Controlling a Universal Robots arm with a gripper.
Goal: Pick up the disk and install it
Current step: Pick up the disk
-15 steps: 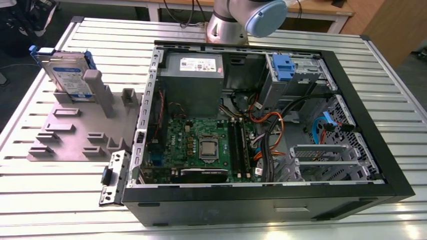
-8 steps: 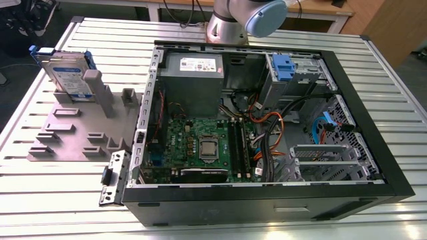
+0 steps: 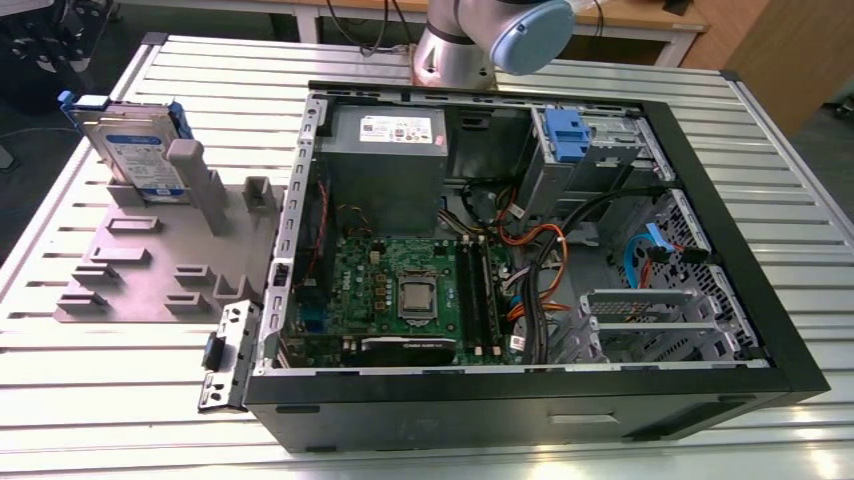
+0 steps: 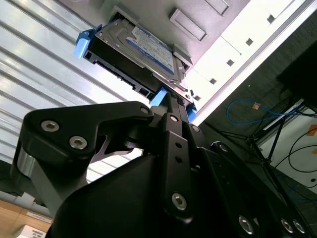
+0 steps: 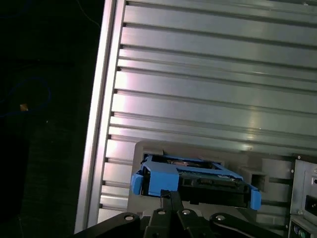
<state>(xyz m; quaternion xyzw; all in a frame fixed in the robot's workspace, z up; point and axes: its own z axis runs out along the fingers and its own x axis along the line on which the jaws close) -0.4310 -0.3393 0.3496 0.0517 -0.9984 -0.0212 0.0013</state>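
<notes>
Disk point(image 3: 134, 150): stands on its edge in the grey holder point(image 3: 134, 270). In the exterior view it is at ten o'clock from the open computer case point(image 3: 534, 400).
End effector point(image 5: 171, 196): closed up tight, with nothing in it. In both wrist views its tip points at the disk's blue frame.
Counter point(image 3: 80, 400): ribbed metal, under the holder and the case.

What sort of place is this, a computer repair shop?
More likely a robotics lab or test bench: a robot arm stands at a slatted aluminium table, an opened desktop computer case lies on it, and a hard drive stands upright in a grey fixture.
</notes>
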